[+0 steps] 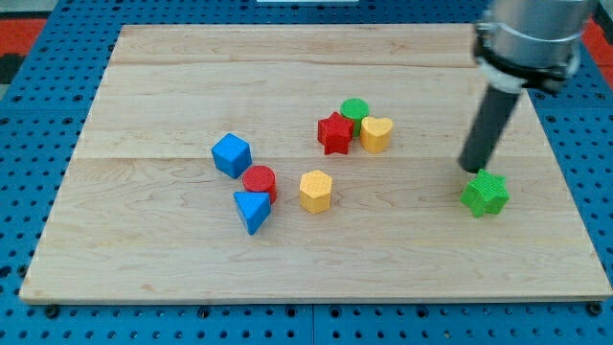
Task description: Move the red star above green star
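The red star (334,133) lies near the board's middle, touching a green cylinder (354,112) at its upper right. The green star (485,194) lies at the view's right. My tip (469,169) is just above and slightly left of the green star, very close to it. The red star is far to the tip's left.
A yellow heart (376,134) touches the green cylinder's right side. A yellow hexagon (315,191) lies below the red star. A blue cube (231,154), a red cylinder (259,181) and a blue triangle (252,210) cluster at the left. The wooden board (144,259) ends at the blue pegboard.
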Robot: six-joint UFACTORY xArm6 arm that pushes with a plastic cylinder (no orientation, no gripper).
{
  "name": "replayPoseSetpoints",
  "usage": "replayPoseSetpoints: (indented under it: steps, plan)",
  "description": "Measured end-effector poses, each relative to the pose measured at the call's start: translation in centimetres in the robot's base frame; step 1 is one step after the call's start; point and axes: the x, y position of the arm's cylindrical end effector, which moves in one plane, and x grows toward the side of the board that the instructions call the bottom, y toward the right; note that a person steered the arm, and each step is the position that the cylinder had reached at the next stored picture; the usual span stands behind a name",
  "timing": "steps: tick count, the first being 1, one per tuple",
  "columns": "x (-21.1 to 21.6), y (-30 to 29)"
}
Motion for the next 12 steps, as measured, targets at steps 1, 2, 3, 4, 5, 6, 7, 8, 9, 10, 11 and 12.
replayPoseSetpoints:
  steps: [1, 2, 3, 4, 5, 6, 7, 8, 9, 10, 11, 12]
  plan:
    - [3.5, 1.1]
    - [6.4, -0.3]
    - [1.7, 1.2]
    - [-7.0, -3.7]
    - [-10.1, -13.9]
    - [-10.3, -17.5]
    - [-10.7, -19.6]
    - [-11.0, -26.4]
    - [-8.0, -25.1]
    - [-7.4, -20.8]
    - [-4.1, -21.7]
    - [-2.3, -18.6]
